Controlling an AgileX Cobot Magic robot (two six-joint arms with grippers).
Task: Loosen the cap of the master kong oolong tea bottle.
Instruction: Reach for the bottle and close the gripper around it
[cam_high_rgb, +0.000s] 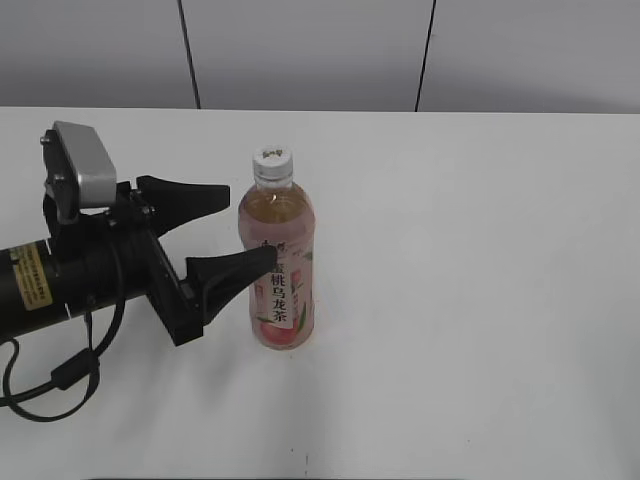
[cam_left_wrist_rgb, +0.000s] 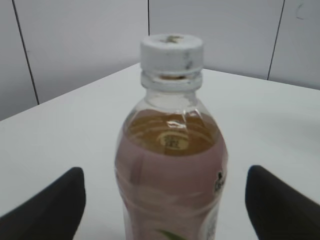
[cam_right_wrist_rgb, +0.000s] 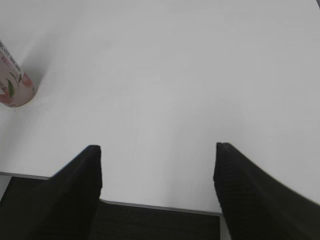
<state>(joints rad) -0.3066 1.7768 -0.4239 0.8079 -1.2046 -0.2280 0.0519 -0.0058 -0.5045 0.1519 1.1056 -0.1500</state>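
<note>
Now, left gripper (cam_high_rgb: 236, 226): spread wide, two matte black wedge-shaped fingers tapering to blunt tips, one tip in front of the bottle's label and the other just behind its shoulder; whether either one touches the plastic I cannot tell.
Left arm: black cylindrical body with a small yellow sticker whose print is too small to read, a grey metal camera block on top, a black cable looping below.
Master kong oolong tea bottle (cam_high_rgb: 278, 268): upright on the table, between the left fingers; clear, smooth plastic with a rounded shoulder, pale amber tea showing above the wrap.
Label: glossy pink wrap with peach artwork and a green leaf, a white vertical strip with black Chinese characters; I make out 桃, 乌龙茶.
Cap (cam_high_rgb: 272, 161): small, round, white, ribbed plastic, seated on the neck with a dark mark printed on top that is too blurred to read; nothing touches it.
Right gripper (cam_right_wrist_rgb: 157, 165): parted, two black fingers with a finely textured surface, hanging over bare table near its front edge, well apart from the bottle's base.
Table (cam_high_rgb: 480, 300): flat, matte white.
Wall: pale grey panels with thin dark seams.
</note>
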